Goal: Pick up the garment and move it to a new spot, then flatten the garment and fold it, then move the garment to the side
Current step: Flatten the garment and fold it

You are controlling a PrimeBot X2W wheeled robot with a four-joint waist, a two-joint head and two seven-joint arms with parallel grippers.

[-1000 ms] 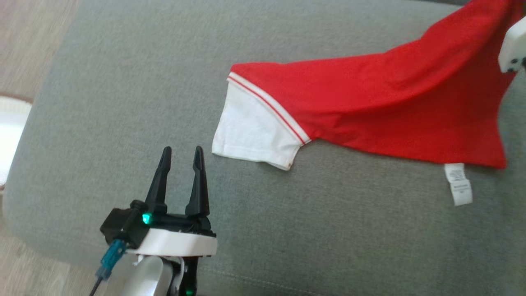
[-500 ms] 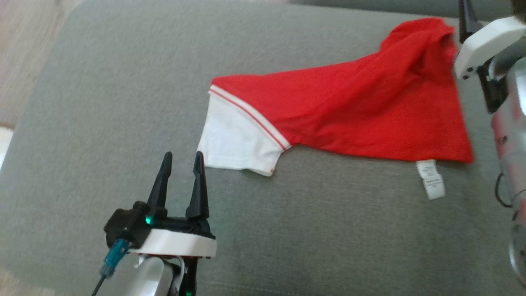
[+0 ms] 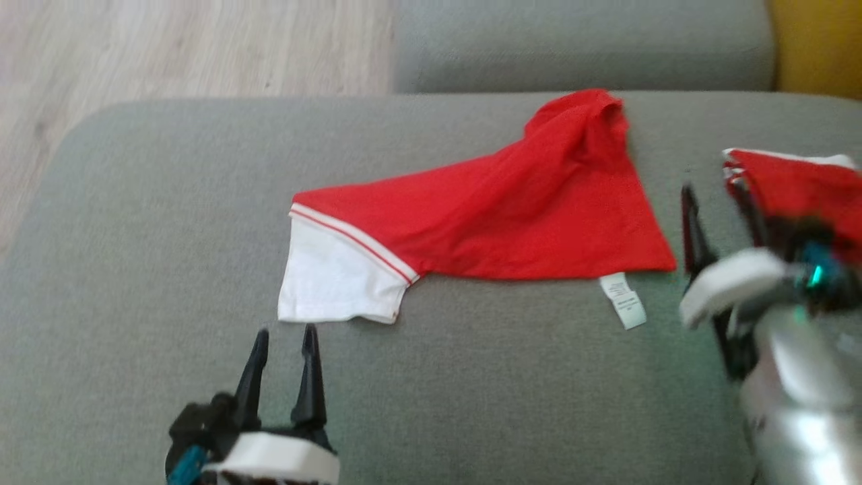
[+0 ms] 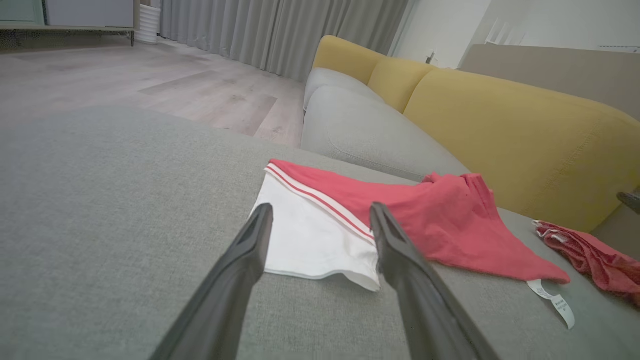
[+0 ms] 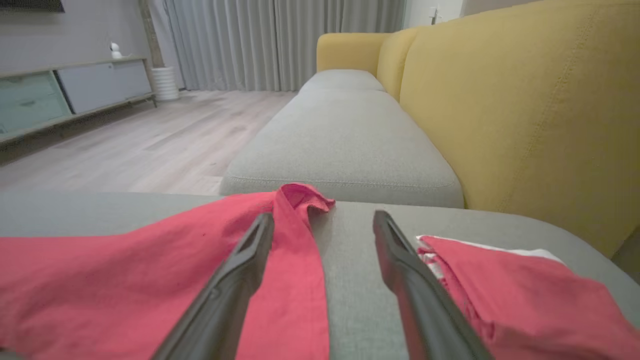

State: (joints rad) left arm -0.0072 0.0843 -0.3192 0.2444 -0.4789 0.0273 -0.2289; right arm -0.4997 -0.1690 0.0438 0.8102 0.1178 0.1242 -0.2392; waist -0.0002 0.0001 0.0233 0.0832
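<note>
Now, as the garment [image 3: 512,215] lies rumpled on the cushion [image 3: 168,236], the left gripper [image 3: 285,330] and right gripper [image 5: 322,217], both spread and empty, should pinch sleeve [image 3: 330,283] and bunched corner [image 3: 579,114], pulling gently apart.

The left gripper [image 3: 285,330] is held at the near left, fingers spread and pointed far. The right gripper [image 3: 710,192] is held at the right, fingers likewise spread.

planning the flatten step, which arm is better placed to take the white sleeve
Left. The left gripper is open and aimed at the white sleeve just ahead; the right gripper sits beyond the opposite red end of the garment.
</note>
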